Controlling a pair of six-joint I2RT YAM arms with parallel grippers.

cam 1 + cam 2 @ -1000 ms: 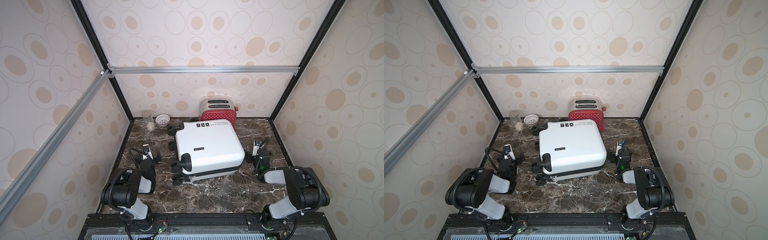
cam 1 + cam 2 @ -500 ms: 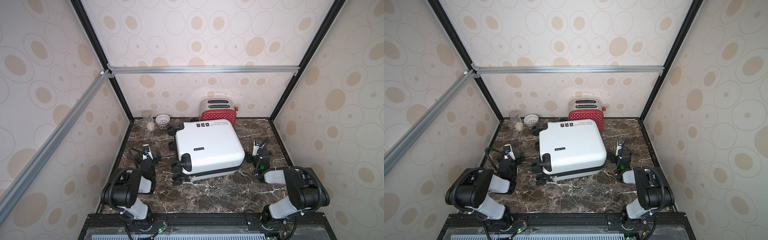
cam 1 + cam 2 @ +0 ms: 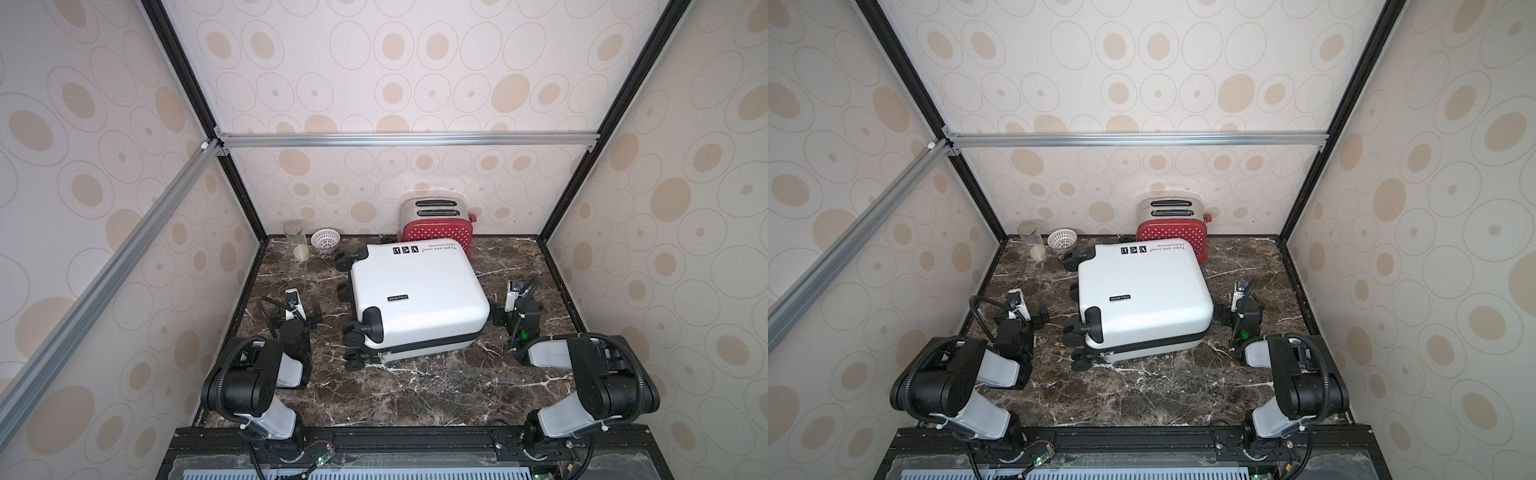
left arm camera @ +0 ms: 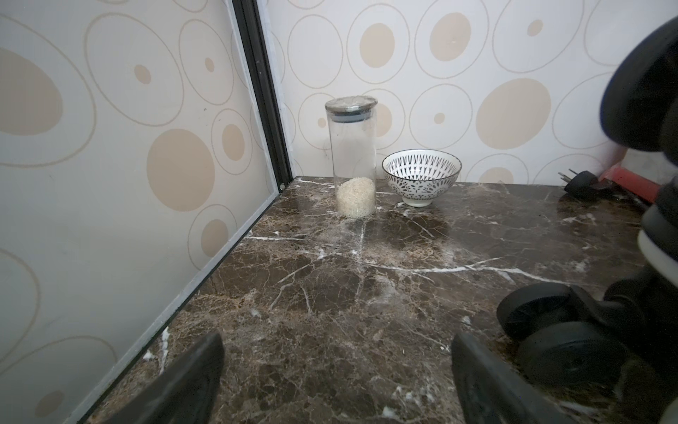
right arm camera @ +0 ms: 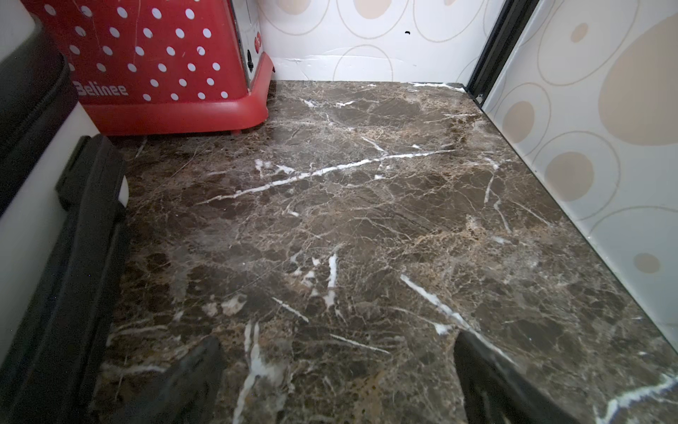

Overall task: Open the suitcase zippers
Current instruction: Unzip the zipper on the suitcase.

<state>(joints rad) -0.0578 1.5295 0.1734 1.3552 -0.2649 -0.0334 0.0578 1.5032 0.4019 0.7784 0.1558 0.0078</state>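
Note:
The white suitcase [image 3: 415, 291] [image 3: 1142, 286] lies flat in the middle of the marble table, its wheels [image 4: 550, 330] toward the left arm. The black zippers band [image 3: 432, 343] [image 3: 1154, 343] runs along its near side and looks closed. I cannot make out the pulls. My left gripper [image 3: 296, 319] [image 4: 337, 343] sits low on the table left of the wheels, open and empty. On the case's other side, my right gripper [image 3: 516, 313] [image 5: 337, 347] is open and empty too. The right wrist view shows the case's side [image 5: 25, 235] with a black band [image 5: 33, 95].
A red polka-dot toaster [image 3: 434, 224] [image 5: 157, 62] stands behind the suitcase against the back wall. A glass jar with rice [image 3: 297, 245] [image 4: 354, 158] and a patterned bowl [image 3: 325, 241] [image 4: 421, 176] stand in the back left corner. Enclosure walls close in three sides.

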